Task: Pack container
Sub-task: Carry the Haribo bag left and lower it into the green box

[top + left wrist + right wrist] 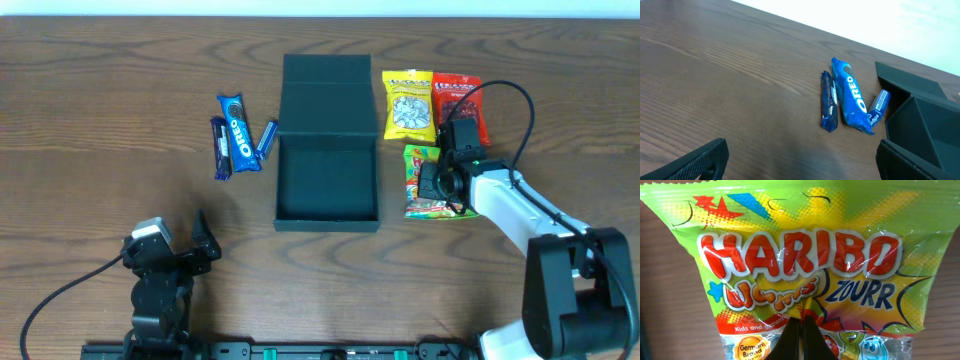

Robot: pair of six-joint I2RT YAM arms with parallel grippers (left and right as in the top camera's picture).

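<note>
The dark teal container [277, 180] stands open in the middle of the table, its flap lid [327, 95] laid back behind it; its corner also shows in the left wrist view [925, 125]. The inside looks empty. My right gripper [437, 180] is just right of the container, shut on the green Haribo bag [418, 165], which lies on the table. In the right wrist view the two fingers [802, 330] pinch the foil of that bag [800, 255]. My left gripper [185, 240] is open and empty near the front left, its fingers [802, 160] spread wide over bare wood.
An Oreo pack [238, 132] and two small blue bars [220, 147] [267, 137] lie left of the container; the Oreo pack shows in the left wrist view [850, 97]. A yellow snack bag [408, 104] and a red one [460, 105] lie behind the Haribo bag.
</note>
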